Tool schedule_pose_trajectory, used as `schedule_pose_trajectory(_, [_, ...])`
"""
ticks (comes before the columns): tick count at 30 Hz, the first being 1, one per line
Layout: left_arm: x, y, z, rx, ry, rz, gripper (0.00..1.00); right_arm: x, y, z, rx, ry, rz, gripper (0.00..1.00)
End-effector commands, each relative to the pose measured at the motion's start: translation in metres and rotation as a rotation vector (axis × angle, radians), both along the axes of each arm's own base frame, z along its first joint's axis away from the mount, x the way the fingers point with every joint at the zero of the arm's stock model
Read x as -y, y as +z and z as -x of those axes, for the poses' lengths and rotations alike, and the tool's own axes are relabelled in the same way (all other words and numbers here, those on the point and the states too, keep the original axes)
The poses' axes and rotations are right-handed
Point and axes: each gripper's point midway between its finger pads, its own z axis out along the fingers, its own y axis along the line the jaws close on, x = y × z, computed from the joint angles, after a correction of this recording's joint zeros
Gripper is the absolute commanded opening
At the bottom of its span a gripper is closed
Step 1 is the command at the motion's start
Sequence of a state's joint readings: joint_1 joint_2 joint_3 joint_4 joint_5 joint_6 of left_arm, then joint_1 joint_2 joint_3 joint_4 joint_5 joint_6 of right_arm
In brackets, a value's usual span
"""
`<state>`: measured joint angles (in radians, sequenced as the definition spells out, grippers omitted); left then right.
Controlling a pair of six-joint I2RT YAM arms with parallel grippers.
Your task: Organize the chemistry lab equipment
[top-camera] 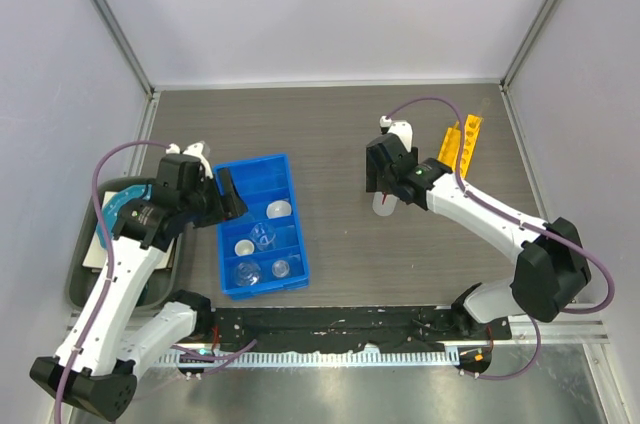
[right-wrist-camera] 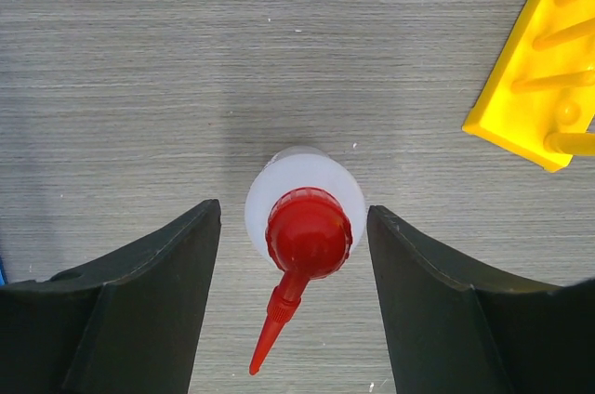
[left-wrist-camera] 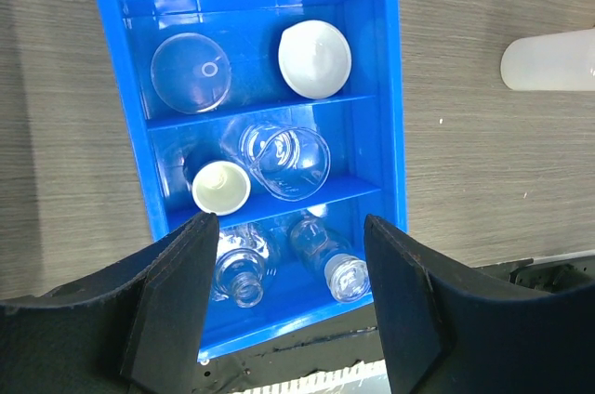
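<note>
A blue divided tray [top-camera: 285, 169] holds the white round dish [left-wrist-camera: 314, 59], a clear domed glass [left-wrist-camera: 190, 72], a glass beaker [left-wrist-camera: 284, 162], a small white cup [left-wrist-camera: 221, 187] and two glass vials [left-wrist-camera: 332, 262]. My left gripper [top-camera: 228, 194] hovers open and empty over the tray's near end, as the left wrist view [left-wrist-camera: 289, 221] shows. The red-capped squeeze bottle [right-wrist-camera: 307, 227] stands upright on the table. My right gripper [right-wrist-camera: 292, 211] is open with a finger on either side of it, not touching. The yellow rack [top-camera: 455, 149] lies to the right.
A grey bin [top-camera: 85, 264] at the far left holds a teal plate [top-camera: 125, 206], partly under my left arm. The squeeze bottle also shows at the right of the left wrist view [left-wrist-camera: 548, 59]. The yellow rack's corner [right-wrist-camera: 535, 78] lies close to the right fingers.
</note>
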<state>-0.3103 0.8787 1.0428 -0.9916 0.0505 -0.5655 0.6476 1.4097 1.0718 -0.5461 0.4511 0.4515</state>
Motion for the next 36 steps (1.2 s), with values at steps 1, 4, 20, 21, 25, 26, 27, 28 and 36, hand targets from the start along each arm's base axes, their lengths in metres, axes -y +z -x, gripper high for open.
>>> schedule_pose_trajectory(1, [0.003, 0.010, -0.001, 0.055, -0.033, 0.013, 0.67, -0.005, 0.019, -0.011, 0.055, -0.020, -0.043, 0.70])
schedule_pose_trajectory(4, [0.003, 0.010, -0.001, 0.053, -0.032, 0.013, 0.67, -0.003, 0.016, -0.010, 0.050, -0.024, -0.030, 0.69])
schedule_pose_trajectory(20, [0.004, 0.008, 0.000, 0.052, -0.036, 0.016, 0.67, 0.004, 0.004, -0.001, 0.021, -0.031, -0.013, 0.59])
schedule_pose_trajectory(21, [0.004, 0.007, 0.000, 0.051, -0.036, 0.015, 0.67, 0.005, 0.003, 0.000, 0.018, -0.034, -0.012, 0.59])
schedule_pose_trajectory(25, [0.004, 0.007, 0.000, 0.051, -0.034, 0.013, 0.67, 0.005, 0.000, 0.002, 0.014, -0.033, -0.011, 0.52])
schedule_pose_trajectory(26, [0.003, 0.007, 0.000, 0.054, -0.034, 0.011, 0.67, 0.005, 0.000, 0.001, 0.015, -0.033, -0.012, 0.48])
schedule_pose_trajectory(27, [0.003, 0.007, -0.001, 0.052, -0.035, 0.010, 0.67, 0.005, 0.000, 0.001, 0.015, -0.032, -0.012, 0.43])
schedule_pose_trajectory(28, [0.003, 0.007, -0.001, 0.053, -0.034, 0.009, 0.67, 0.004, 0.001, 0.001, 0.015, -0.029, -0.013, 0.33])
schedule_pose_trajectory(36, [0.002, 0.004, 0.001, 0.048, -0.035, 0.004, 0.67, -0.010, 0.014, -0.007, 0.033, 0.019, -0.016, 0.03])
